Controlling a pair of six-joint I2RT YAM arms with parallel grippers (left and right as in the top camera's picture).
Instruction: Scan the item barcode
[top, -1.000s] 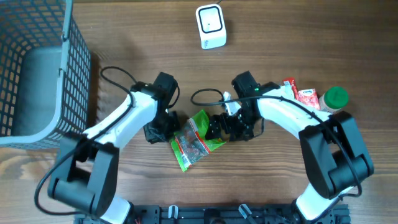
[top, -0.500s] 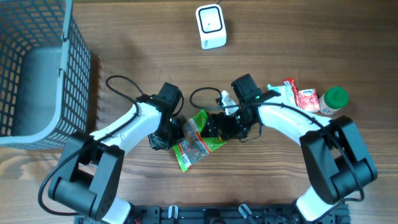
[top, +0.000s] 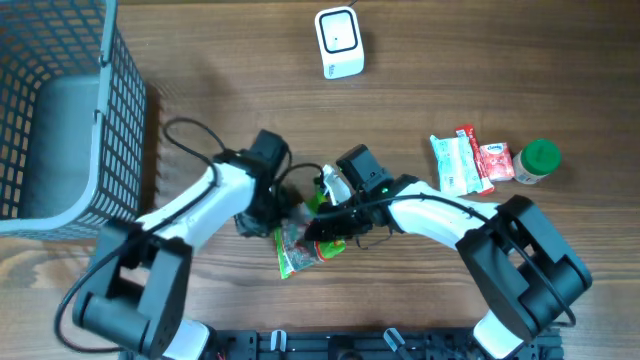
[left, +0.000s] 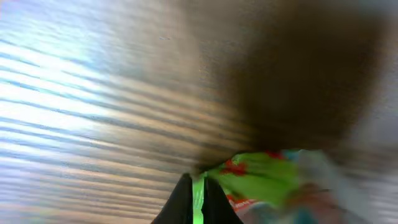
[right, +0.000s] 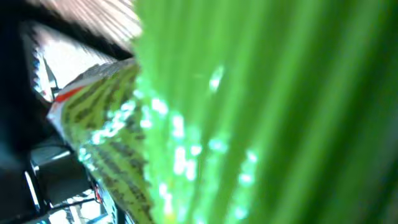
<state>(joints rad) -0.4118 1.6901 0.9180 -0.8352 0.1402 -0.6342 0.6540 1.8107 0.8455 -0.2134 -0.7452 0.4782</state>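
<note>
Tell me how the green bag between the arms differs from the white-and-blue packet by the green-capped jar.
The green bag is mostly bright green; the white-and-blue packet is pale. The green bag is pinched by the left gripper and right gripper; the packet lies untouched on the table. The bag looks larger than the packet. Both are flat, flexible pouches.

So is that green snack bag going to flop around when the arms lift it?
Probably floppy: the green snack bag is a thin pouch that looks creased between the left gripper and right gripper. Likely light for its size. Its glossy film glints in the right wrist view, so it may slip.
</note>
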